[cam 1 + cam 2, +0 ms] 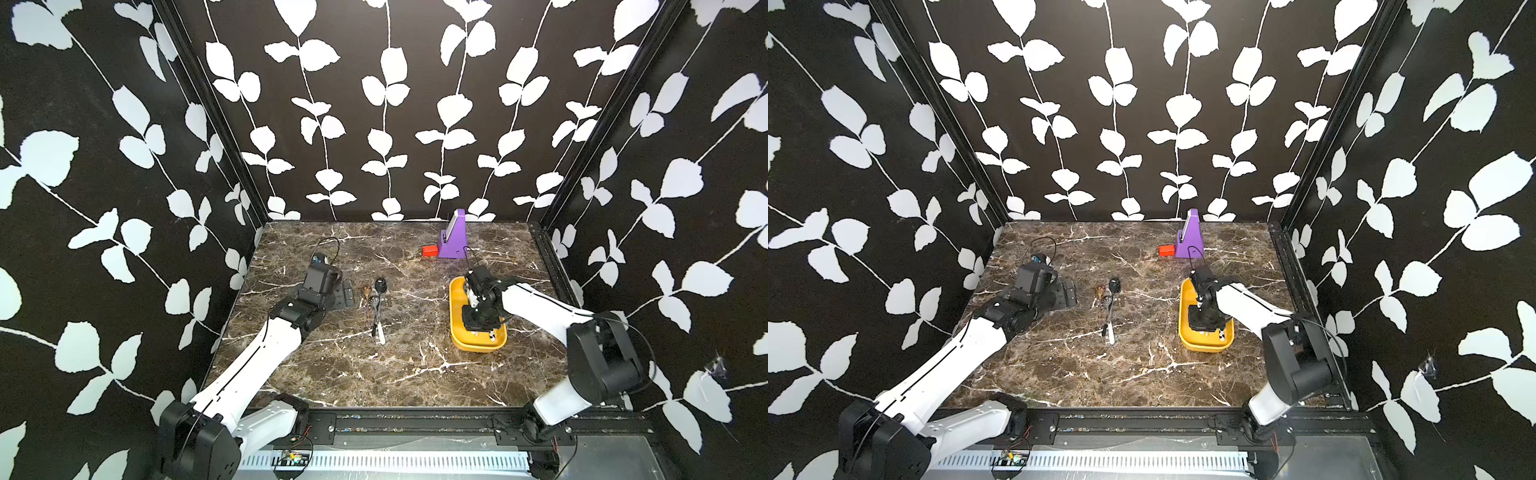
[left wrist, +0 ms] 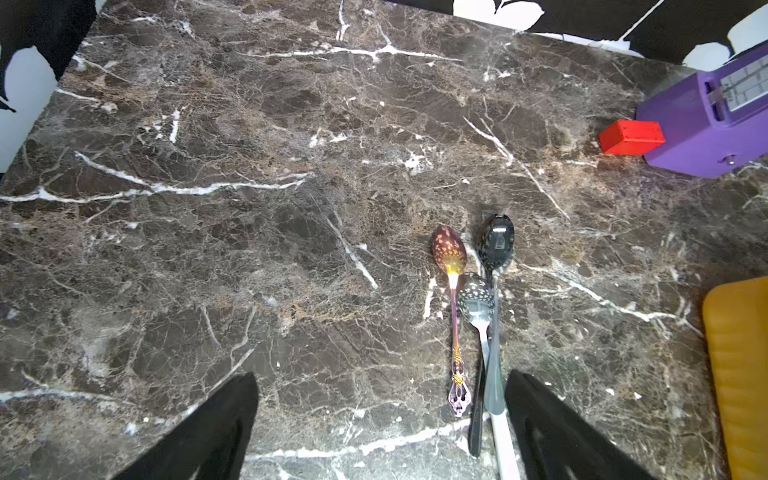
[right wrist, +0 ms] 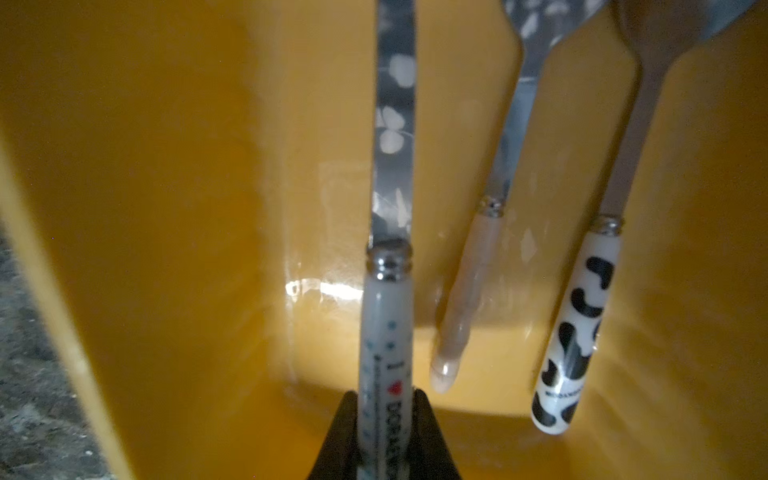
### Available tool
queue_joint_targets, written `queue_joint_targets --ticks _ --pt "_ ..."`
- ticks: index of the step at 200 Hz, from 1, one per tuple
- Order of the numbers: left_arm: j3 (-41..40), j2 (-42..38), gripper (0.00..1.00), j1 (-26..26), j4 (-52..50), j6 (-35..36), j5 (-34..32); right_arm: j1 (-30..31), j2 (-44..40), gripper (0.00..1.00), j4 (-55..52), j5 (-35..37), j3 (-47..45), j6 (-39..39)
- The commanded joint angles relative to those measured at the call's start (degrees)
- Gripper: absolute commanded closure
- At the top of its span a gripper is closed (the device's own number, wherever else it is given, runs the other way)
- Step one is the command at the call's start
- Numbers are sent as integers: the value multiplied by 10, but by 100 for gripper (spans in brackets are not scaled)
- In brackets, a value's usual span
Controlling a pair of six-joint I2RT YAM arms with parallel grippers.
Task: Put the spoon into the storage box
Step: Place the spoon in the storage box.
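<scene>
The storage box [image 1: 478, 348], a shallow bright yellow tray with rounded corners, is set flat on the right side of the marble top, its length running front to back. Two pieces are laid side by side inside it: a cream-handled utensil [image 3: 457, 316] and a cow-patterned utensil [image 3: 575, 332]. A white-handled utensil [image 3: 386, 332] with a flat steel shank is held inside the box, pinched at its printed handle by the right gripper [image 3: 385, 401]; its head is out of view. Well left of the box, a coppery spoon [image 2: 455, 324], a black-handled spoon [image 2: 477, 297] and a large spoon [image 2: 495, 374] are laid close together on the table, bowls rearward.
</scene>
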Motion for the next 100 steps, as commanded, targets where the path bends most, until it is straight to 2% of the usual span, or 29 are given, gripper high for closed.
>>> queue_joint_targets --ticks 1,100 --pt "22 2 2 2 -22 5 14 3 27 100 -13 6 39 14" --pt "39 23 2 1 -39 7 36 3 96 100 -11 29 70 24"
